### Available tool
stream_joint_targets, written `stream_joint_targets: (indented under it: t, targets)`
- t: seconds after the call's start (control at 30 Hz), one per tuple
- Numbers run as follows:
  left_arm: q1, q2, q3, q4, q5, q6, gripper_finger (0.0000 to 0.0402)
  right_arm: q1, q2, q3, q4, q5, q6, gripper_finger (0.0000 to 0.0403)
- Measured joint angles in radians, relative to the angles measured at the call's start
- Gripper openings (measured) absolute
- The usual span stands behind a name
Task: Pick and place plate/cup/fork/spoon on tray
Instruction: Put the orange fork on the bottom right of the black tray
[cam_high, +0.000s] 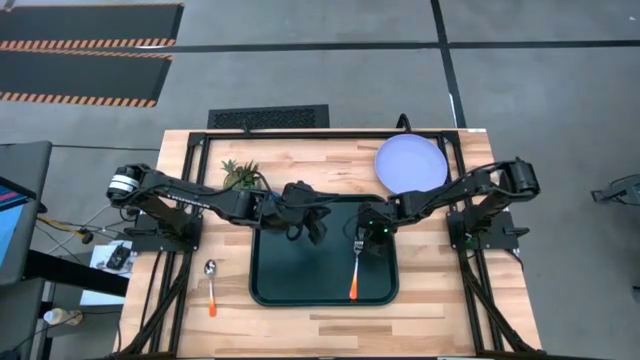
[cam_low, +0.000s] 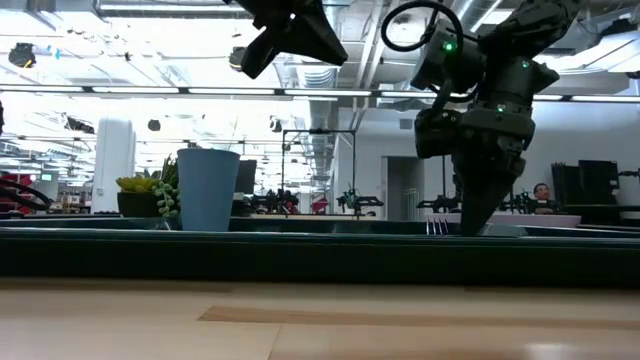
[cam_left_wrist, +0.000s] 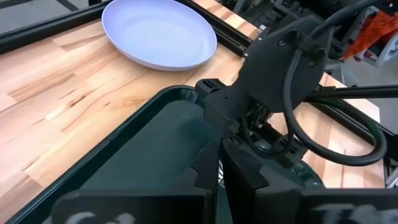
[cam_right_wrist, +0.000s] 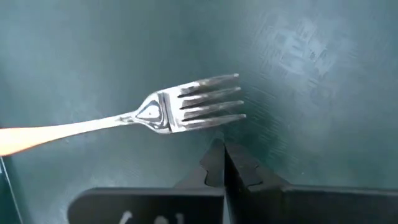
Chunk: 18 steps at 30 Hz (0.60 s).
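From above you see the fork (cam_high: 356, 268) lying on the dark green tray (cam_high: 270, 280), along its right side, tines toward the far end and the orange handle reaching the near rim. The right gripper (cam_high: 372, 238) sits just beyond the tines. Only its own wrist view gives you the detail: the jaws are closed flat together with nothing between them, and the fork's tines (cam_right_wrist: 186, 107) lie free on the tray floor just beside the tips.

The left gripper (cam_high: 312, 228) hangs over the tray's far-left part; its wrist view shows its jaws pressed shut and empty, with the right arm close ahead of it.

The low view alone shows you the blue cup (cam_low: 208, 188) standing upright at the tray's far-left end, beside the small potted plant (cam_low: 145, 190); from above the left arm covers it.

The plate (cam_high: 411, 164) rests on the counter (cam_high: 500, 300) near the far right corner, off the tray. The spoon (cam_high: 211, 286) lies on the counter left of the tray, apart from its rim. The tray's middle and near-left floor is bare.
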Motion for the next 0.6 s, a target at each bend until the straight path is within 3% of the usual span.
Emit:
stream_joint_targets:
  t: [0.6]
  targets:
    - [0.0, 0.0, 0.0, 0.001, -0.002, 0.008, 0.0006, -0.01, -0.001, 0.0, 0.071, 0.001, -0.02, 0.0015]
